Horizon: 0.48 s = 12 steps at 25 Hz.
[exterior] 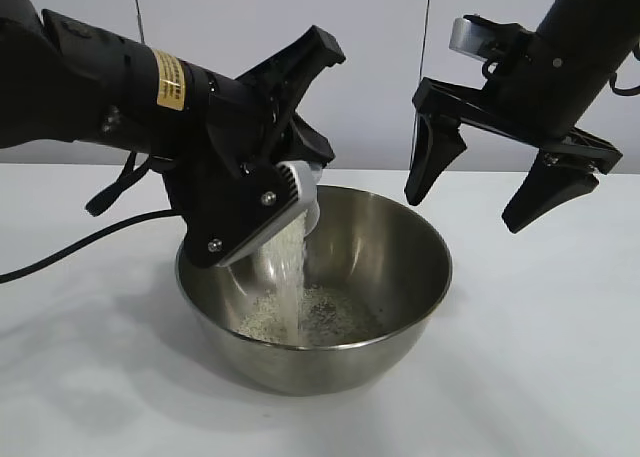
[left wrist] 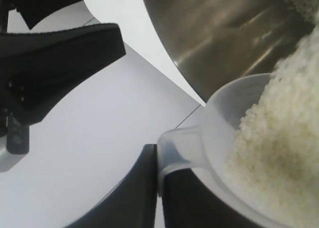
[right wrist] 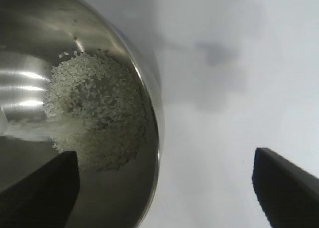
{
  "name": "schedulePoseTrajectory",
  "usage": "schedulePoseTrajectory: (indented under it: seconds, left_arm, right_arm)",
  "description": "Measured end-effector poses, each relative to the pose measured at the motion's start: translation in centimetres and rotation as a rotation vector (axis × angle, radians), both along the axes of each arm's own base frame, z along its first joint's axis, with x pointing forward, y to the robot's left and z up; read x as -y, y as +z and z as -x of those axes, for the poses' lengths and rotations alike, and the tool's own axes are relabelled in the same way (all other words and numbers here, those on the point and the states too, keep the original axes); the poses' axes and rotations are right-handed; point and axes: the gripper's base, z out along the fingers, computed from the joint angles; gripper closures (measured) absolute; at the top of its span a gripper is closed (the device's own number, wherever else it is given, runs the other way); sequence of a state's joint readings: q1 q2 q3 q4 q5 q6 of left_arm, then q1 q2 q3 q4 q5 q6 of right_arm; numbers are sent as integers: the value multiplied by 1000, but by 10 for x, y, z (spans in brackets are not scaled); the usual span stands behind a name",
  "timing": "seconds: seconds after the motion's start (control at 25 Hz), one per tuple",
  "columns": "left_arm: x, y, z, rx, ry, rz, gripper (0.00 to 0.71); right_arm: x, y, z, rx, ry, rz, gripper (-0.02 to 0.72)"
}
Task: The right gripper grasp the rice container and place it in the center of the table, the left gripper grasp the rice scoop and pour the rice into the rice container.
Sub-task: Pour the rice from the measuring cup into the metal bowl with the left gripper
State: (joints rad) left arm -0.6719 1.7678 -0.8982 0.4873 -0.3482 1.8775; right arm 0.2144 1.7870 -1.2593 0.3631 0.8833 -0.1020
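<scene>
Mid-table, rice container (exterior: 395, 277) sits w/ rice (exterior: 300, 312) pooling on its bottom. My left gripper (exterior: 262, 192) is clamped on rice scoop (exterior: 298, 189), tipped over the near-left rim, grains streaming down. My right gripper (exterior: 495, 182) hangs spread wide, empty, above the right rim.

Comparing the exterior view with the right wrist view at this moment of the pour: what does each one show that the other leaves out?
Only the exterior view shows the left gripper shut on the tilted rice scoop, and the whole right gripper hanging open above the container's right rim, holding nothing.

Only the right wrist view looks down on the full spread of the heap in the container's bottom, with bare table between its fingers.

Both show the rice container and rice streaming into it.
</scene>
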Motion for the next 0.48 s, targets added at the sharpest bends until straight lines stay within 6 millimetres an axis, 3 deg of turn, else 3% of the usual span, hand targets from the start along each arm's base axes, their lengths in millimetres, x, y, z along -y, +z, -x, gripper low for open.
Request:
schedulePoseTrajectory:
  seconds: [0.48]
  left_arm:
    - [0, -2, 1, 29, -43, -54, 702]
  right_arm:
    - [0, 0, 0, 3, -1, 0, 51]
